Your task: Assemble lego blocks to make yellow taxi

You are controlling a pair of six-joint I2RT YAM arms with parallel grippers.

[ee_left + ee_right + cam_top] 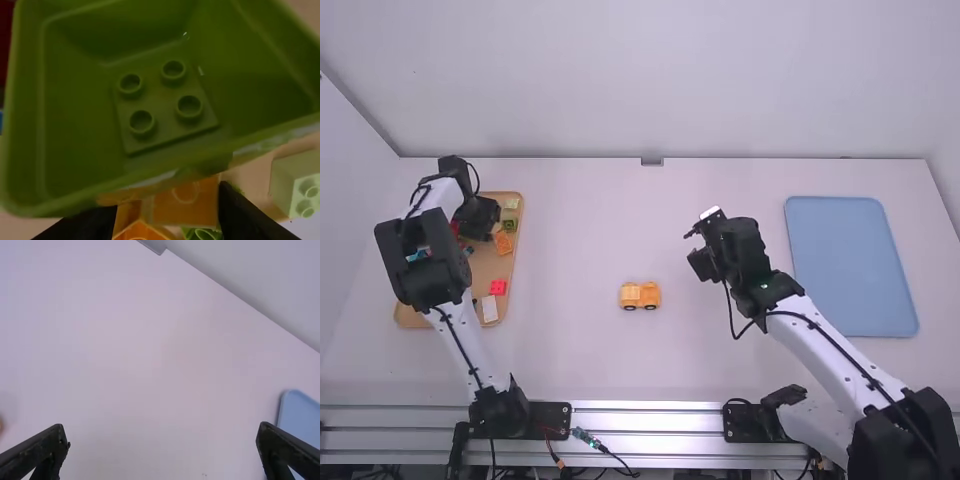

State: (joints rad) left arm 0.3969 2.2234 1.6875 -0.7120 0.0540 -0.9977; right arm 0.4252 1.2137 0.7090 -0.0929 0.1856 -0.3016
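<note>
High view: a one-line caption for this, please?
Left arm over a tan tray of blocks, right gripper between a yellow-orange toy vehicle and a blue tray.

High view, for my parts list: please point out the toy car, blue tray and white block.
Toy car (pixel 632 294): high view, orange body.
Blue tray (pixel 850 265): high view, bare middle.
White block (pixel 489 309): high view, top.

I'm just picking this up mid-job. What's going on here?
The left pincer is down among the blocks on the wooden tray, with a hollow green piece right by it; I can't tell whether it grips anything. The right pincer is open and empty over the table. A small yellow-orange vehicle stands on wheels mid-table, untouched.
</note>
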